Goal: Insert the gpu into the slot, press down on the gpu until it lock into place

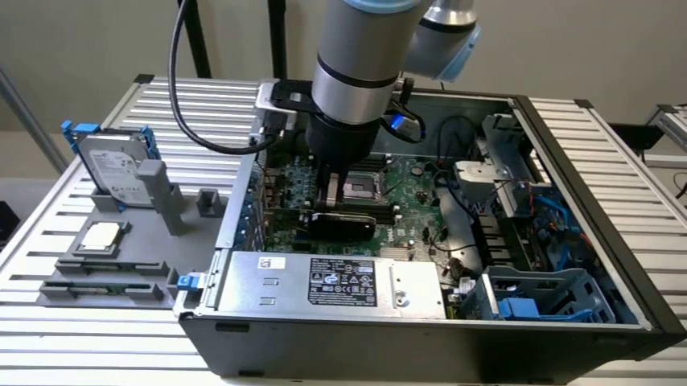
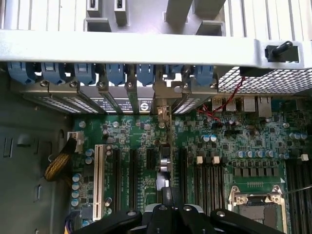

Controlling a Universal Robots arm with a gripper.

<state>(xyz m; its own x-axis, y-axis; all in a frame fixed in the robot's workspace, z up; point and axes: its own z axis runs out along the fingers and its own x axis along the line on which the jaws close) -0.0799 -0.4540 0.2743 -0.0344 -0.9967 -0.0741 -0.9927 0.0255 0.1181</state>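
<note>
Gripper (image 1: pixel 336 199) low inside the open case (image 1: pixel 429 342), straight above the motherboard (image 1: pixel 413 213), on the end of the arm (image 1: pixel 359 64). Jaws shut on nothing, fingers just above the gpu's upper edge. Gpu upright on edge directly beneath the jaws, black cover facing the exterior view's front, just behind the power supply (image 1: pixel 333 281).

From the wrist: gripper (image 2: pixel 170 210) over the gpu (image 2: pixel 165 163), seen edge-on as a thin line running from beneath the fingers toward the rear wall, bracket end up against the row of blue clips (image 2: pixel 117 73). Gpu lying between two black strips, with the white connector (image 2: pixel 99 180) further off on one side and the memory strips (image 2: pixel 209 180) and socket (image 2: pixel 256 200) on the other.

Slot hidden under the gpu; cannot tell whether fully seated or locked.

Outside the case, on the slatted table (image 1: pixel 623 161) at the exterior view's left: hard drive (image 1: pixel 113 173) upright in a grey holder, and a processor chip (image 1: pixel 100 235) flat on a grey stand, both well apart from the gripper.
</note>
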